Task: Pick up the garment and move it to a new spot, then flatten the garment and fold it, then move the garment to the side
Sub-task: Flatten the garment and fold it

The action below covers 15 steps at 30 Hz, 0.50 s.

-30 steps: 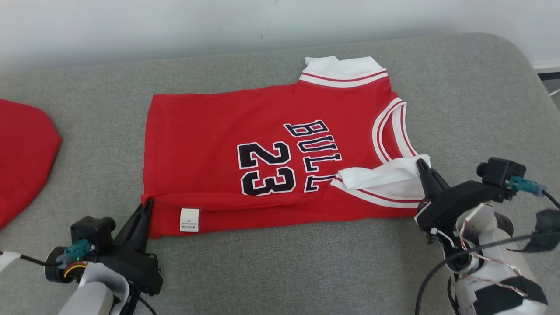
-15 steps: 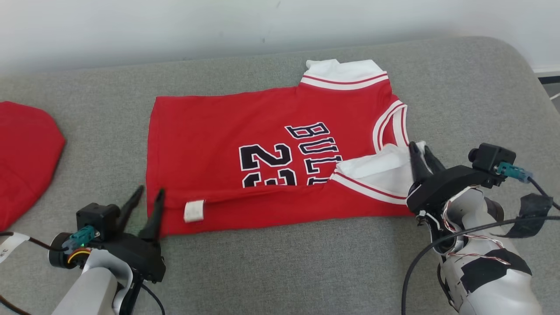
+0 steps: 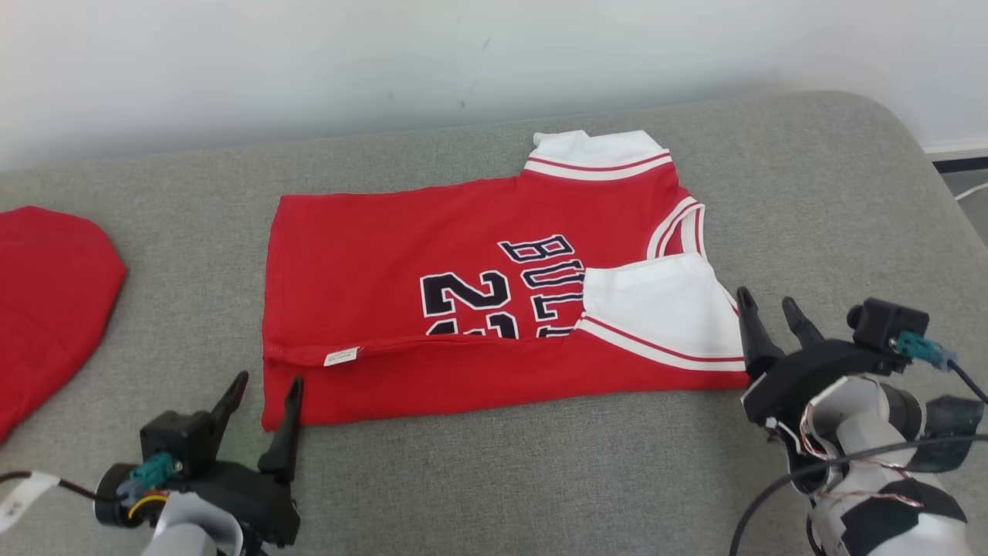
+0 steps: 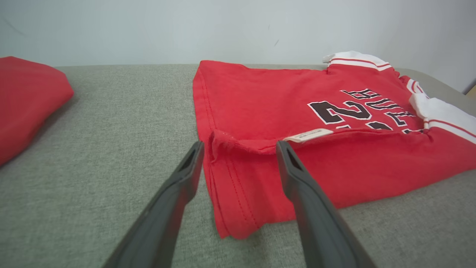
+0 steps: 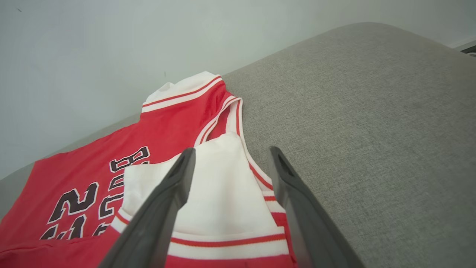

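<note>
Garment: red jersey with white trim, lying flat mid-way across the grey cushion, collar toward the robot's right.
Fold: the near long edge is turned over onto the front, and the fold covers the lower half of the "23"; white sleeve panel lies on top at the right.
Change since a second ago: both end effectors were pinched on the cloth, left on the near-left hem corner, right on the white sleeve. Both have since let go and drawn back.
Count: one jersey, one care label, one other red cloth at far left, two end effectors.
Left end effector: jaws wide apart, empty, fingers pointing at the hem corner.
Right end effector: jaws wide apart, empty, just beside the sleeve edge, forearm low at lower right.
</note>
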### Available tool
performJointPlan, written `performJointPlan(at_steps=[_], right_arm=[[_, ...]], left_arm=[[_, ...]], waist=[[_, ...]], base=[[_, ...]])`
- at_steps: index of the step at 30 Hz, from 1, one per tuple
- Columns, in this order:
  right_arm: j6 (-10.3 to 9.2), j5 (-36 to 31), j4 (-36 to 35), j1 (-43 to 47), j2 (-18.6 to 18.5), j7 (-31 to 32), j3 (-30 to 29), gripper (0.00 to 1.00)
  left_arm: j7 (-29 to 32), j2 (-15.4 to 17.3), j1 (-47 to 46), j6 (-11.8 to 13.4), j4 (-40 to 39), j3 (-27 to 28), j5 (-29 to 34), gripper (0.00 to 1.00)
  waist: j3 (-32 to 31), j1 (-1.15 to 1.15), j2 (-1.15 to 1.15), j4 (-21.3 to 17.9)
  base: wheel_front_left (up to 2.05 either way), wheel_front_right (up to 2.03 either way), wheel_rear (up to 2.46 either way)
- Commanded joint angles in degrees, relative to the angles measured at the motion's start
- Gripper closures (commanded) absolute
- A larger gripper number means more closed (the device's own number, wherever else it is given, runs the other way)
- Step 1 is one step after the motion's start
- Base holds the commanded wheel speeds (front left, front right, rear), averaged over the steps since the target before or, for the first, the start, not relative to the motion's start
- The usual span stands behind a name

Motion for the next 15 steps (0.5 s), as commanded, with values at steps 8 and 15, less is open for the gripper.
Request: performJointPlan(at_steps=[8, 15], right_arm=[[0.03, -1.0, -1.3, 4.5, -2.2, -0.8, 1.8, 0.0], [0.03, -1.7, 0.1, 4.8, -1.3, -0.9, 2.3, 0.0]], left_arm=[[-0.3, 0.1, 4.5, 0.9, -0.9, 0.7, -0.1, 0.0], [-0.3, -0.1, 3.8, 0.3, 1.1, 0.9, -0.4, 0.0]], waist=[[0.8, 0.01, 0.0, -0.2], [1.7, 0.01, 0.0, -0.6]], base=[[0.0, 0.0, 0.0], [0.0, 0.0, 0.0]])
